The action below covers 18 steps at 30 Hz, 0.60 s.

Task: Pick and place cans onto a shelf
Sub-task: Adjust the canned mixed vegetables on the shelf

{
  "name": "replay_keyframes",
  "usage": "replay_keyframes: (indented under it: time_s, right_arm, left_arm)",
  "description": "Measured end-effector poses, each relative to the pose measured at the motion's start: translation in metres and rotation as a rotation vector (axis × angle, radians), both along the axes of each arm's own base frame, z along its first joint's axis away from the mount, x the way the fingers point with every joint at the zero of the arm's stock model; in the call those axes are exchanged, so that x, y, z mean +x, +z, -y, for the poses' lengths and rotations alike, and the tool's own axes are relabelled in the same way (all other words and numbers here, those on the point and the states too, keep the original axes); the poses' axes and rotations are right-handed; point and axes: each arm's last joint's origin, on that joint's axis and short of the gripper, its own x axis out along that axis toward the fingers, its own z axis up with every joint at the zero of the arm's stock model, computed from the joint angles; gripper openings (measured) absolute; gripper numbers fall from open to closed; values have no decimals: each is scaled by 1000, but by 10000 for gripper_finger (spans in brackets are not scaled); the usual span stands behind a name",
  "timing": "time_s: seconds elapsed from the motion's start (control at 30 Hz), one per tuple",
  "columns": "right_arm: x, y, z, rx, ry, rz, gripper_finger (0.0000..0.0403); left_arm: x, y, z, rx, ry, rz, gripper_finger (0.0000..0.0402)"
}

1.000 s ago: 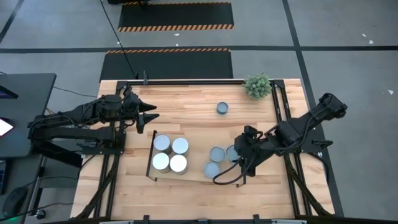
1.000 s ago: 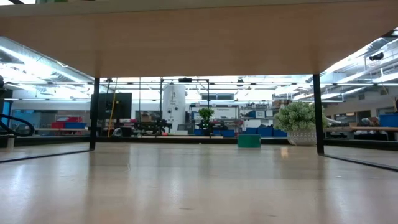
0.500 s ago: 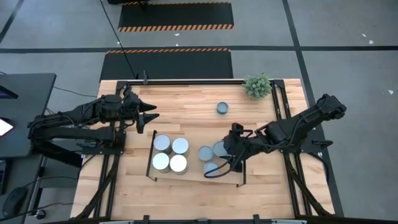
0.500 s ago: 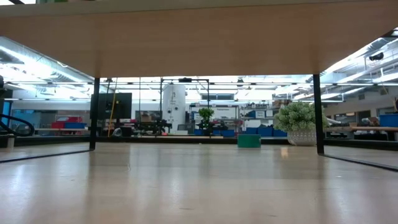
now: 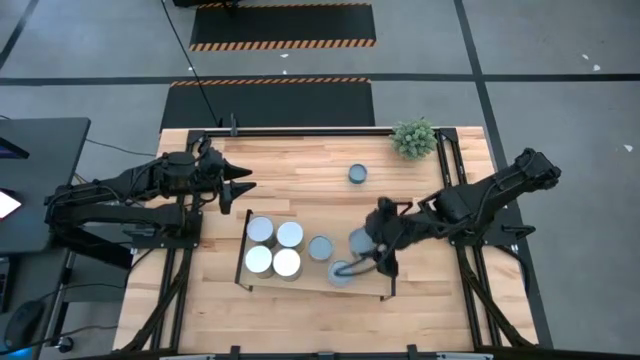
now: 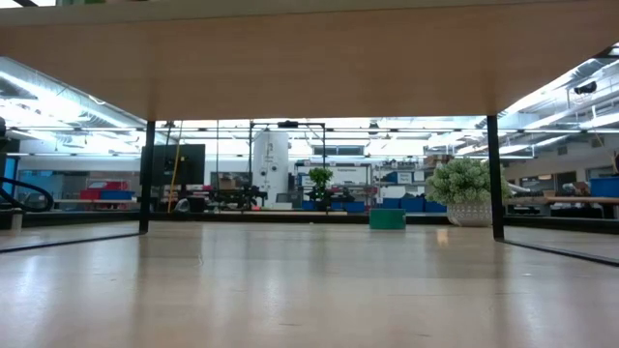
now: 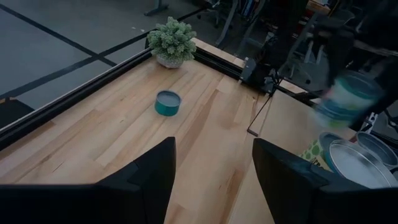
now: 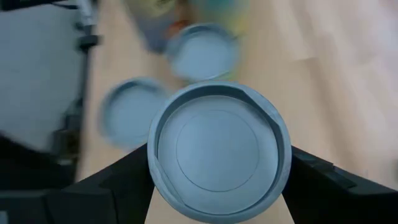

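We see the right gripper [image 5: 368,243] over the shelf [image 5: 365,284], right half, fingers closed on a bluish-grey can [image 8: 219,151] that fills the right wrist view between both fingers. In the high view that held can [image 5: 360,241] sits just under the gripper tip. Two more bluish cans stand on the shelf: one [image 5: 321,248] just right of the pale group, one [image 5: 341,272] near the shelf's front edge. Four pale cans [image 5: 274,247] stand packed in a square on the shelf's left end, touching each other. We note a single bluish can [image 5: 358,174] apart on the table [image 5: 300,180], near the plant [image 5: 414,137] at the far right corner. Left gripper [image 5: 240,187] hovers over the table's left side, away from the shelf, fingers [image 7: 149,177] spread apart, holding nothing.
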Motion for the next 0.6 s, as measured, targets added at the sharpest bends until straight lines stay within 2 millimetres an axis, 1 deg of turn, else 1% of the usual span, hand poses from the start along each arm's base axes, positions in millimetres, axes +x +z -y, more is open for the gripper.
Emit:
replay_keyframes:
  time_s: [0.07, 0.17, 0.33, 0.6]
  right_arm:
    - [-3, -1, -9, 44, 17, -10, 298]
    - [-10, -2, -22, 65, 30, -24, 298]
    - [-17, -8, -35, 94, 4, -29, 298]
    - [-8, -24, -42, 126, -38, 97, 298]
  left_arm:
    - [0, 0, 0, 0, 0, 2, 220]
    - [0, 0, 0, 0, 0, 2, 220]
    - [0, 0, 0, 4, -1, 2, 220]
    - [0, 0, 0, 5, -1, 3, 220]
